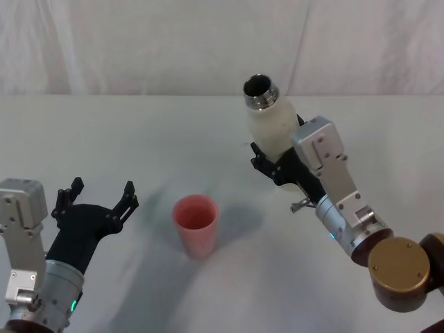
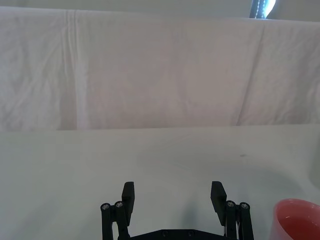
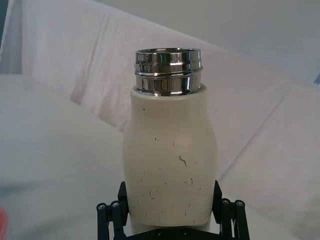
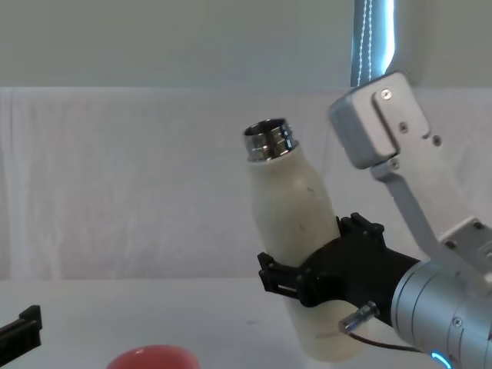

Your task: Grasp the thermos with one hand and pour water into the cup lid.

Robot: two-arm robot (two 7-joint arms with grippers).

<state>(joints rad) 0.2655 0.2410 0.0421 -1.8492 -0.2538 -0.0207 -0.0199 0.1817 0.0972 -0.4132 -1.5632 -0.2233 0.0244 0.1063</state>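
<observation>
Head view, right gripper: right of centre, jaws clamped around the lower body of the thermos, which is lifted off the table and leans with its open steel neck toward the upper left.
Head view, cup lid: upright on the table at lower centre, below and left of the thermos, well apart from it.
Head view, left gripper: lower left, fingers spread and empty, just left of the cup lid.

Left wrist view, left gripper: bottom centre, two fingers held wide apart with nothing between them; the cup lid's rim sits at the lower right corner.

Right wrist view, thermos: centre of frame, neck toward the top, fingers pressed against both sides of its base.

Chest view, thermos: centre, tilted slightly left, gripped low on its body by the right gripper.
Chest view, cup lid: rim at the bottom edge, left of the thermos.
Chest view, left gripper: tip at lower left edge.
</observation>
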